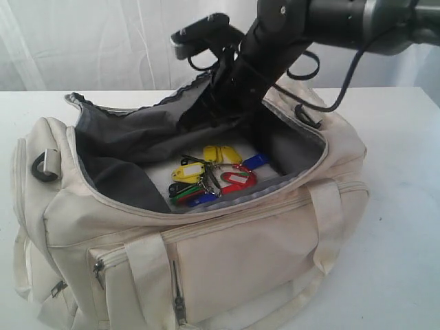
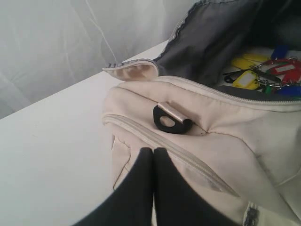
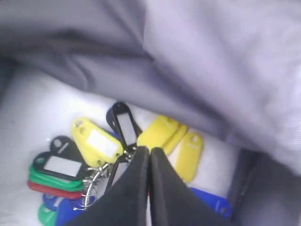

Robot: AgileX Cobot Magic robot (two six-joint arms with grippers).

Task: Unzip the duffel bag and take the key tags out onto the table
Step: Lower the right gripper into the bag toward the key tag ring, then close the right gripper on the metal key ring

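Right hand (image 3: 149,151) reaches steeply down into the open bag (image 1: 240,254), its two black fingers pressed flat together with their tips still well above the key tags (image 3: 96,143). Whether a ring is pinched cannot be told. Glossy oblong plastic tags in yellow, black, green, red and blue lie bunched on wire rings on the bag's pale floor. Soft grey lining (image 1: 130,148) folds around them. Made of cream cloth, the bag slumps on the smooth white desk (image 1: 405,261), zipper undone. Left hand (image 2: 153,151), also closed, is held high and away from the bag.
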